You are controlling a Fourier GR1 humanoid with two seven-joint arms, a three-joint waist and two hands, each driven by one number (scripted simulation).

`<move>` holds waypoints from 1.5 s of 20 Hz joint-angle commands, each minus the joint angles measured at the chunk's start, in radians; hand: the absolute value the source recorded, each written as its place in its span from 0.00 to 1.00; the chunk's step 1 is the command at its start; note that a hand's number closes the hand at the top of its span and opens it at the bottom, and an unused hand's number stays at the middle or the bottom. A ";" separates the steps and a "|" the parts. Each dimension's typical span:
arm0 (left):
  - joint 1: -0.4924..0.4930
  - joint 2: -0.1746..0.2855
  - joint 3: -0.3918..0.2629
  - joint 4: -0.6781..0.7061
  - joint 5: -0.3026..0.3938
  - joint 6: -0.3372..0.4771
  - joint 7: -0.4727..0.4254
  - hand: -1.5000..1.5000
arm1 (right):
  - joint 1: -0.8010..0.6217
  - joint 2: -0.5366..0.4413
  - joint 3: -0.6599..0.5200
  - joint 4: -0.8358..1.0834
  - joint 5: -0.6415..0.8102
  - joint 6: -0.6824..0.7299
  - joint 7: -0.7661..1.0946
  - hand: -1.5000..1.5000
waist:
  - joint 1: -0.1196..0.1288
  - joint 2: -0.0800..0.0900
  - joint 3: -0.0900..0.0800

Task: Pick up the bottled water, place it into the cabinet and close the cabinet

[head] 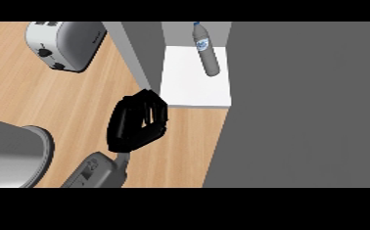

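**Bottle shelved, door open**

Head view: the bottle (207, 53) sits on the cabinet shelf (192, 84), up-right of the left hand (139, 122), its long axis pointing away. That hand, fingers relaxed and empty, lies just off the shelf's front left corner.

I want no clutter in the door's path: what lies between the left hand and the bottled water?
Only bare white cabinet shelf, in the head view; the bottled water lies on it, the left hand off its front left corner.
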 commanded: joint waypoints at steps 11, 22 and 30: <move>0.335 0.163 0.097 -0.313 0.023 -0.066 -0.019 1.00 | -0.320 0.326 0.283 0.119 0.129 -0.054 0.276 1.00 | -0.008 0.006 0.000; 0.469 0.289 0.226 -0.362 0.107 -0.223 -0.055 1.00 | -0.642 0.405 0.283 0.360 0.249 -0.225 0.286 1.00 | 0.014 0.008 -0.003; 0.524 0.327 0.260 -0.405 0.123 -0.269 -0.056 1.00 | -0.771 0.405 0.028 0.480 0.118 -0.277 0.330 1.00 | 0.035 0.021 -0.001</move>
